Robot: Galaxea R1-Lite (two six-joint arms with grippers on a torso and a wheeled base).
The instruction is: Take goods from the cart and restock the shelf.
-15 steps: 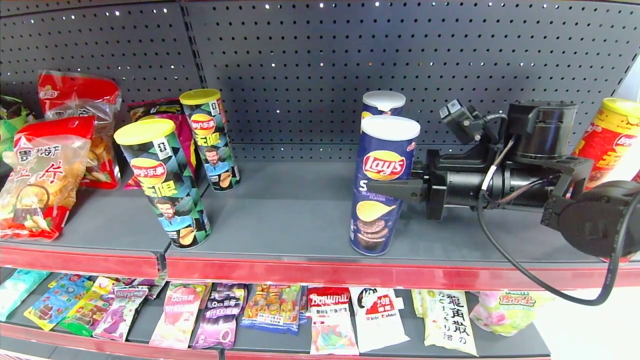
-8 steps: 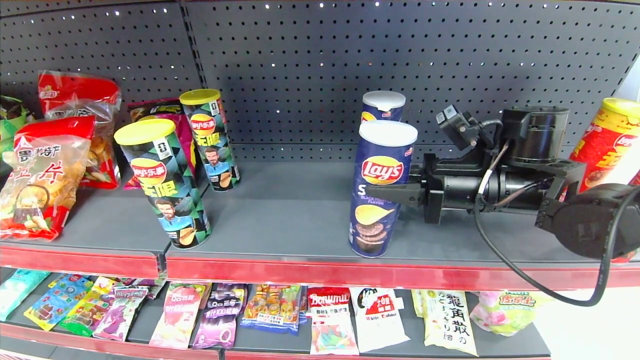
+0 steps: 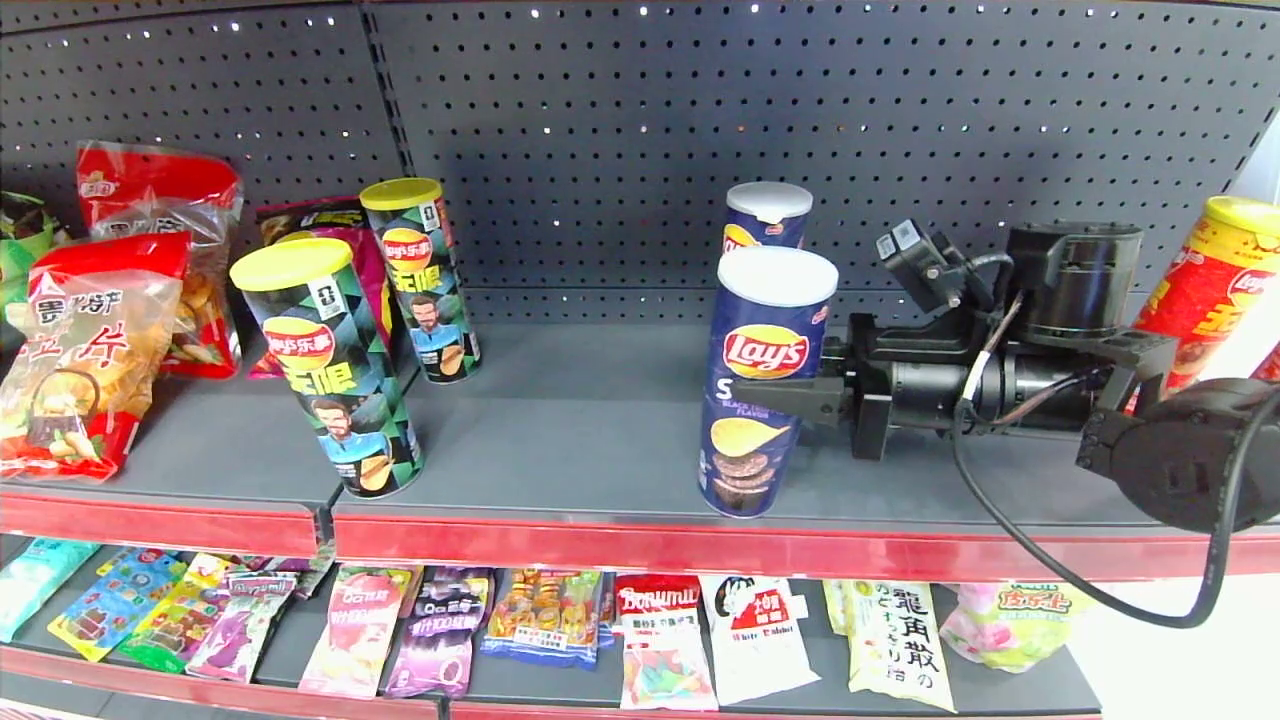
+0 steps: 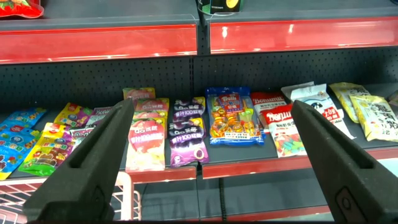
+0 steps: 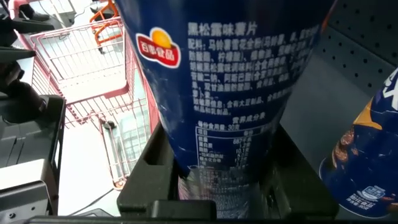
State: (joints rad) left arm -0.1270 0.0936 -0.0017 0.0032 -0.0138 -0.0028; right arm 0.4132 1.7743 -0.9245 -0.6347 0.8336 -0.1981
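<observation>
**DESK:** What does the frame show?

**ARM:** A grey shelf (image 3: 600,430) with a red front lip, mid-restock. I place the blue canister (image 3: 765,300) I am carrying. It stands close to upright over the deck, its base near the lip. The cart (image 5: 87,68) sits lower than the canister, off the shelf, seen past its side from my right wrist.

**DESK:** And around it?

**ARM:** A twin canister (image 3: 767,212) stands directly behind it, by the pegboard. Two green canisters (image 3: 325,365) are well to its left and a red canister (image 3: 1215,275) well to its right. Sachets (image 3: 660,640) lie on the tier beneath it.

**DESK:** Your pincers?

**ARM:** My right pincer (image 3: 782,378) clamps the blue canister at mid-height, one finger on each side. My left pincer (image 4: 211,162) hangs spread and empty, low down, facing those sachets.

**DESK:** Which step?

**ARM:** Placing, by my reading. I cannot tell whether the base fully bears on the deck. The next move calls for settling it flat and spreading the fingers gently. Then I back straight out without nudging it toward the lip.
</observation>
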